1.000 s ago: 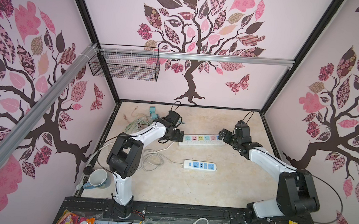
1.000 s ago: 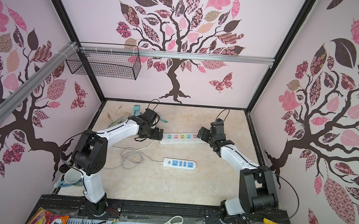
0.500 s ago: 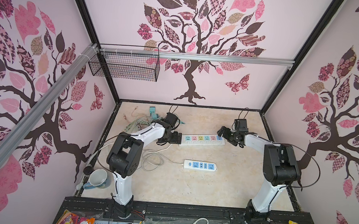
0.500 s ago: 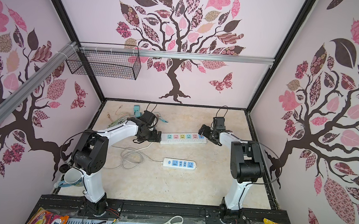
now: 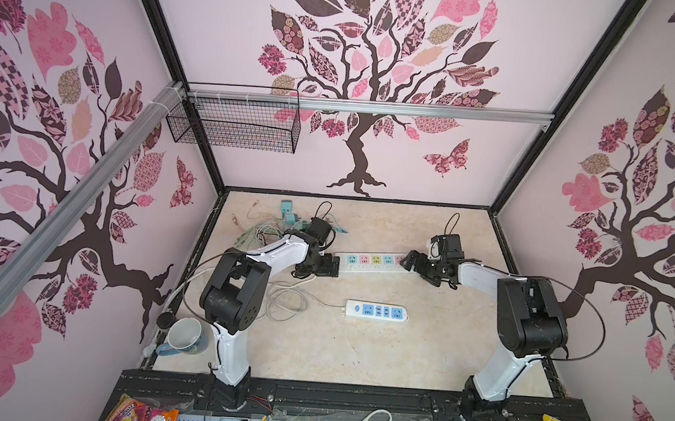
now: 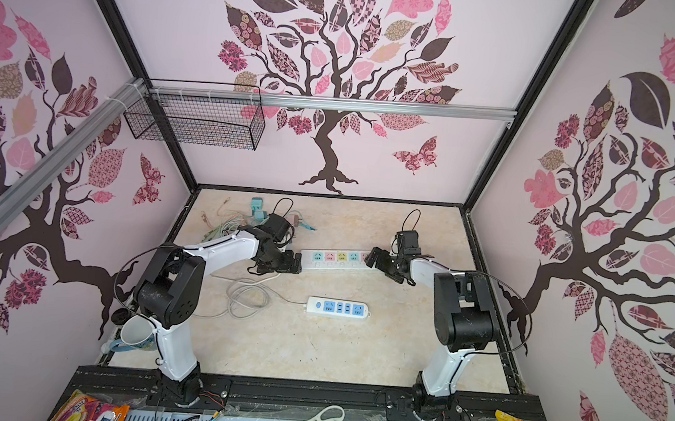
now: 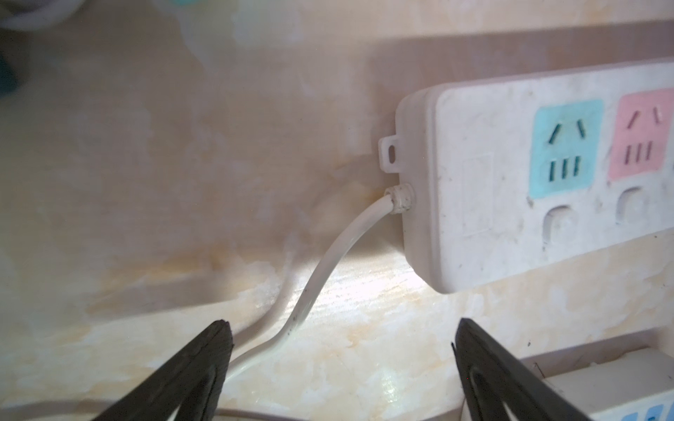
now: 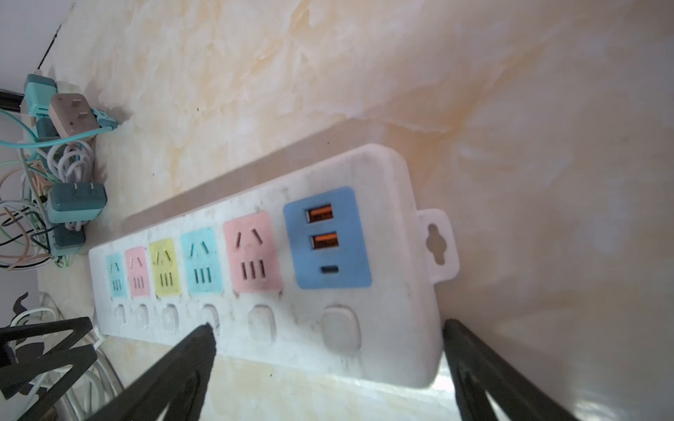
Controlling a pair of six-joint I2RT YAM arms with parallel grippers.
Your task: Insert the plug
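Spread and empty, the left gripper (image 5: pixel 332 263) and right gripper (image 5: pixel 409 262) flank the power strip (image 5: pixel 371 263) near the far edge of the table (image 5: pixel 357 346), probably to steady it.

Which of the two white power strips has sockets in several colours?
The longer white power strip farther back: turquoise, pink and yellow sockets. The shorter white power strip in front has only blue ones.

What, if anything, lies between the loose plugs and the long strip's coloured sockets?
Nothing visible. In the right wrist view the plugs lie just beyond the far end of the strip, nothing between them, and all five coloured sockets are empty.
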